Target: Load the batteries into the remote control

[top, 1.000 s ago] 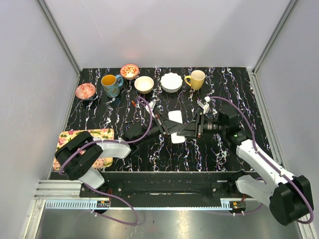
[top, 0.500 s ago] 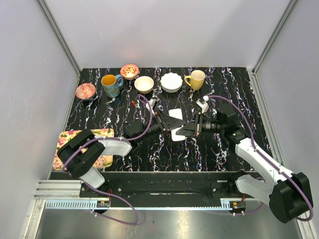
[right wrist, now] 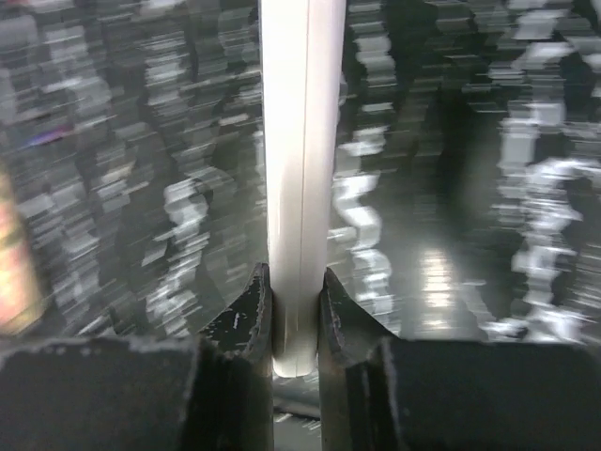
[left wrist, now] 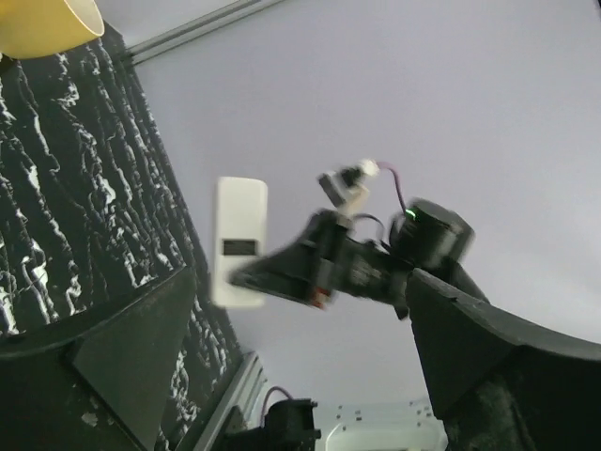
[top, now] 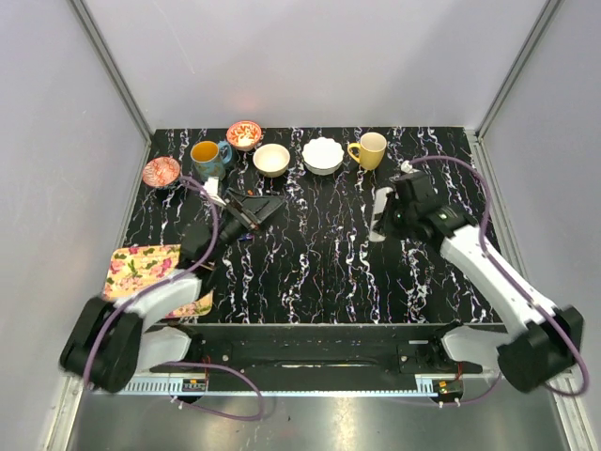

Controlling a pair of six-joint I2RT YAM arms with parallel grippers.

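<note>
Marbled table (top: 319, 282); slim white remote control (right wrist: 300, 169)

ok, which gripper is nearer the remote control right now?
Right. The right gripper is clamped on the remote control, so it is touching it. The left gripper stands open on the table's left side, near the teal mug, well apart from the remote.

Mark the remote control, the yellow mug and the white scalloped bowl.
remote control (right wrist: 300, 188): right wrist view, its narrow white edge.
yellow mug (top: 373, 150): top external view, its body.
white scalloped bowl (top: 322, 155): top external view, its inside.
</note>
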